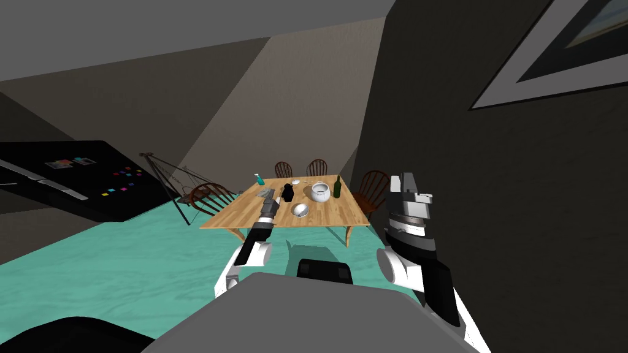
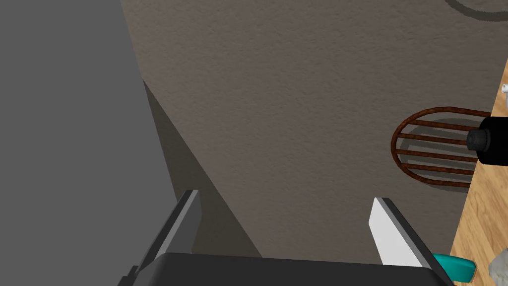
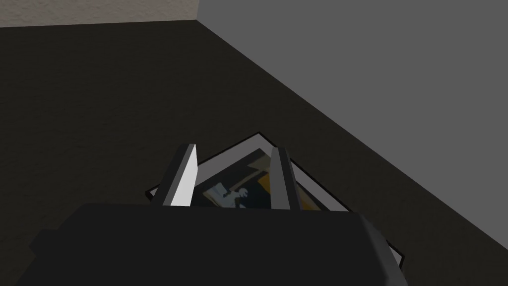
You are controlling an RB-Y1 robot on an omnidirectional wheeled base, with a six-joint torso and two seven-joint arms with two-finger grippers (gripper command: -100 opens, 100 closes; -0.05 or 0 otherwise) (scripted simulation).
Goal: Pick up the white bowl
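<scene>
On the wooden table (image 1: 331, 219) ahead stand a deep round white bowl (image 1: 320, 192) and, nearer to me, a smaller pale shallow bowl (image 1: 300, 210), tilted. My left gripper (image 1: 273, 195) reaches over the table's left part, left of both bowls and beside a black bottle-like thing (image 1: 286, 193). In the left wrist view this gripper (image 2: 285, 198) is open and empty, with the black thing (image 2: 488, 141) and the table's edge (image 2: 483, 213) off to one side. My right gripper (image 1: 403, 178) is raised by the dark right wall; it (image 3: 233, 149) is open and holds nothing.
Also on the table are a green bottle (image 1: 336, 187), a teal item (image 1: 259, 179), a grey item (image 1: 265, 192) and a small white piece (image 1: 295, 182). Wooden chairs (image 1: 372, 190) ring the table. A black cabinet (image 1: 80, 178) stands left on the teal floor (image 1: 122, 263).
</scene>
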